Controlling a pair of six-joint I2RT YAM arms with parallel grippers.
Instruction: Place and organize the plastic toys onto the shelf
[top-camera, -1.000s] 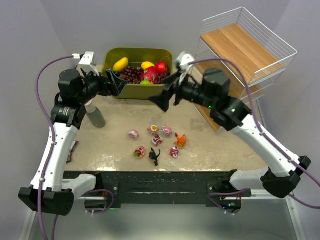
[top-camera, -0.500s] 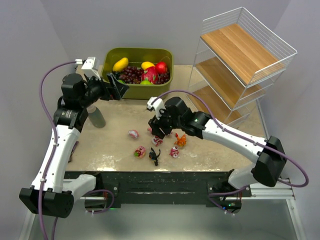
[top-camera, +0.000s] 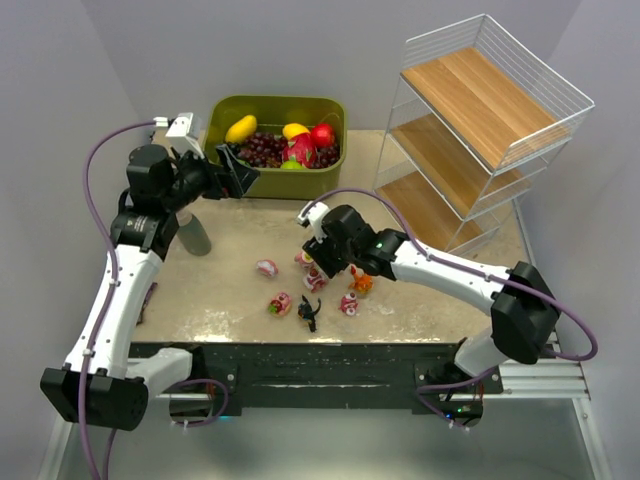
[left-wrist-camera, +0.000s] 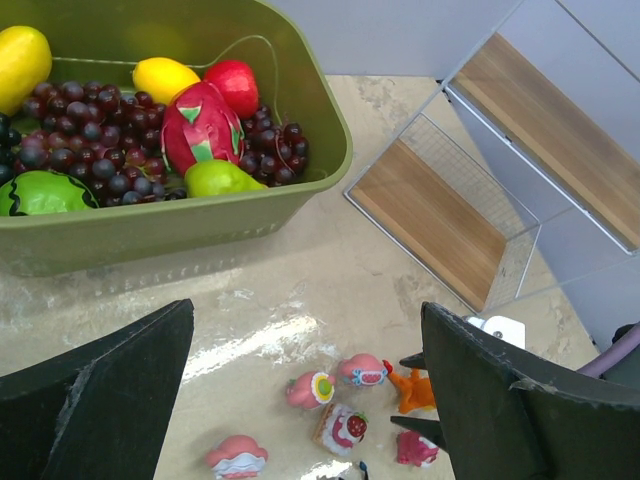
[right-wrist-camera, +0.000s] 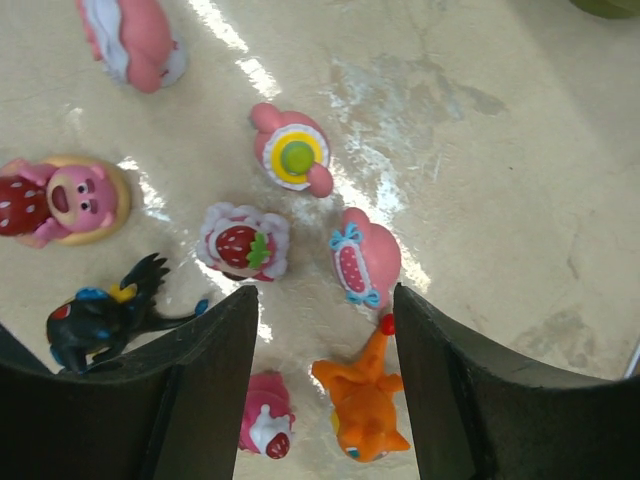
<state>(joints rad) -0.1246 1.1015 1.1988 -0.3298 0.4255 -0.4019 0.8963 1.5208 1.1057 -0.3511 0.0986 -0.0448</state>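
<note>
Hovering over the plastic toys (right-wrist-camera: 243, 247), right fingers (right-wrist-camera: 200, 400) parted, orange creature (right-wrist-camera: 362, 400) beneath

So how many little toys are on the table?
8, on the table: pink-white toy top left in the right wrist view, disc toy centre, pink bear left, strawberry cake and bow toy middle, black creature lower left, orange creature and small pink toy bottom middle.

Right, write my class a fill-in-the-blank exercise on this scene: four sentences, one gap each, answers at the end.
The olive-green bin is filled with ___.
The white wire shelf has ___ wooden tiers.
In the right wrist view, the ___ creature shows between the fingers of the right gripper.
The left gripper hangs wide ___ near the bin.
Missing words: fruit; three; orange; open.
</note>
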